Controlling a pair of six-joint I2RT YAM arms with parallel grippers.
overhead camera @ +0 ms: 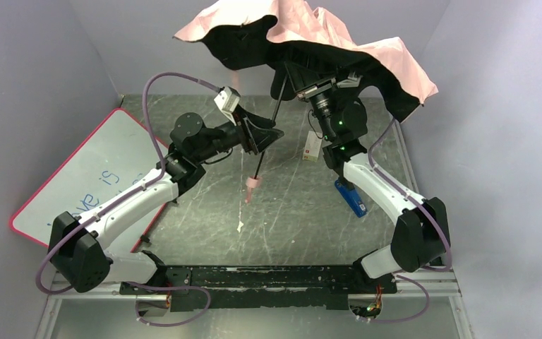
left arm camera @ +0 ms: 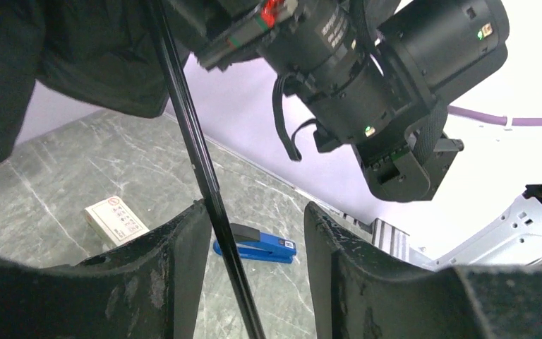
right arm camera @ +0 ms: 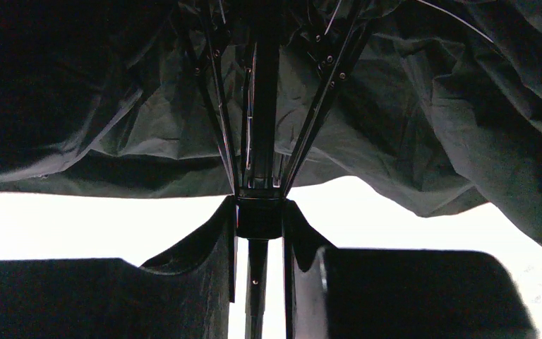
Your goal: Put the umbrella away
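Observation:
The umbrella (overhead camera: 324,35) stands open over the back of the table, pale pink outside and black inside. Its thin black shaft (overhead camera: 268,138) slants down to the stubby pink handle (overhead camera: 252,188), which hangs well above the tabletop. My right gripper (overhead camera: 302,79) is up under the canopy, shut on the black runner (right arm camera: 260,217) where the ribs (right arm camera: 215,106) meet. My left gripper (overhead camera: 275,133) is open around the shaft (left arm camera: 205,169). The shaft runs between the fingers, close against the left finger (left arm camera: 176,254) and apart from the right one.
A pink-framed whiteboard (overhead camera: 85,176) with blue writing leans at the left wall. A blue stapler (overhead camera: 351,198) (left arm camera: 261,248) lies by the right arm, and a small white box (overhead camera: 312,146) (left arm camera: 116,219) sits behind it. Grey walls close in the table on three sides.

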